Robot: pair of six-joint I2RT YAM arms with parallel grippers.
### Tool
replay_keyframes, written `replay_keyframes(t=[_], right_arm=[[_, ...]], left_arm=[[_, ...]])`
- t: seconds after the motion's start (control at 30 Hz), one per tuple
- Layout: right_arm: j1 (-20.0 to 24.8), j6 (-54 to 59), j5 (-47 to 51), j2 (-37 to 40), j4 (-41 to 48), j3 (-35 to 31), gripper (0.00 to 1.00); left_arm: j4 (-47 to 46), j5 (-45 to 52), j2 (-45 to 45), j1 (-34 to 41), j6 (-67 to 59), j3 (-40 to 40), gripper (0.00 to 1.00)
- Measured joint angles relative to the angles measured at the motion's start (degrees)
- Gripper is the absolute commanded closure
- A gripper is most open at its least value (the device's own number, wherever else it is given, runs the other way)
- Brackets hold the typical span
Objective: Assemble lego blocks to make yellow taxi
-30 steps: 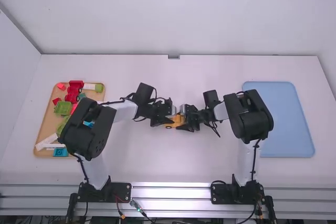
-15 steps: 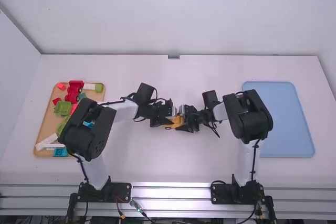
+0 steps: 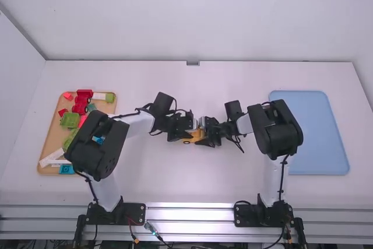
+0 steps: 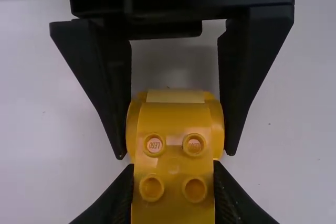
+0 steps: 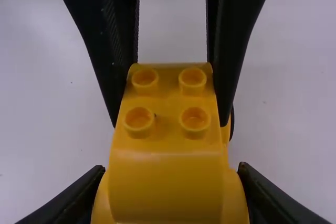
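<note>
Tan tray [image 3: 51, 138], out at nine o'clock on the white table [image 3: 233, 185], holds a jumble of blocks. Toward its twelve o'clock sits a red toy [image 3: 80, 104]; at one, a white block [image 3: 99, 95] next to a small green block [image 3: 110, 97]. A larger green block [image 3: 70, 120] lies toward eleven, white pieces [image 3: 56, 157] toward seven, and a blue block [image 3: 67, 169] close to six. The left arm [image 3: 96, 147] reaches across the tray's three o'clock side, so what lies under it is probably more blocks, though only bits peek out.

At three o'clock on the table is a blue tray [image 3: 317, 132], its nine o'clock edge partly covered by the right arm [image 3: 274, 129].

In the middle, between the two arms, is the yellow car [image 3: 197, 136], with round studs on top. The left gripper [image 3: 187, 135] has its fingers closed on one end, pressed to both sides; the right gripper [image 3: 206, 139] clasps the other end the same way. Together they hide much of the car from above.
</note>
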State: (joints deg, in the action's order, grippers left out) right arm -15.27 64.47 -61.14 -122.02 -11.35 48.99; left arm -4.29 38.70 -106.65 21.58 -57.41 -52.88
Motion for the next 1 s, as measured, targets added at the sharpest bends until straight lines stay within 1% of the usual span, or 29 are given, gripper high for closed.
replay_keyframes(t=[0.07, 0.13, 0.2, 0.4, 0.53, 0.67, 0.77, 1.0], right_arm=[[0.0, 0.02, 0.0, -0.02, 0.04, 0.0, 0.46], [0.0, 0.02, 0.09, 0.0, 0.04, 0.0, 0.45], [0.0, -0.02, 0.04, -0.02, 0.02, 0.0, 0.45], [-0.11, 0.0, 0.09, -0.02, 0.0, 0.02, 0.45], [-0.15, -0.02, 0.13, 0.0, -0.04, 0.02, 0.45], [-0.15, -0.02, 0.17, -0.02, -0.04, 0.0, 0.45], [-0.15, -0.07, 0.22, -0.02, -0.07, 0.0, 0.45], [-0.15, -0.2, 0.2, -0.02, -0.07, 0.0, 0.45]], left_arm=[[0.02, -0.13, 0.02, 0.07, -0.04, 0.0, 0.93], [-0.02, -0.28, 0.07, 0.07, 0.22, -0.04, 0.85], [-0.68, -0.5, 0.07, 0.15, 0.44, -0.37, 0.85], [-6.82, -3.3, -0.11, 1.01, 0.39, -3.48, 0.87], [-8.61, -4.31, -0.22, 1.31, 0.37, -4.48, 0.87], [-8.94, -4.5, -0.28, 1.36, 0.37, -4.72, 0.82], [-8.98, -4.5, -0.44, 1.38, 0.39, -4.92, 0.75], [-8.96, -4.5, -0.44, 1.42, 0.39, -4.92, 0.76]])
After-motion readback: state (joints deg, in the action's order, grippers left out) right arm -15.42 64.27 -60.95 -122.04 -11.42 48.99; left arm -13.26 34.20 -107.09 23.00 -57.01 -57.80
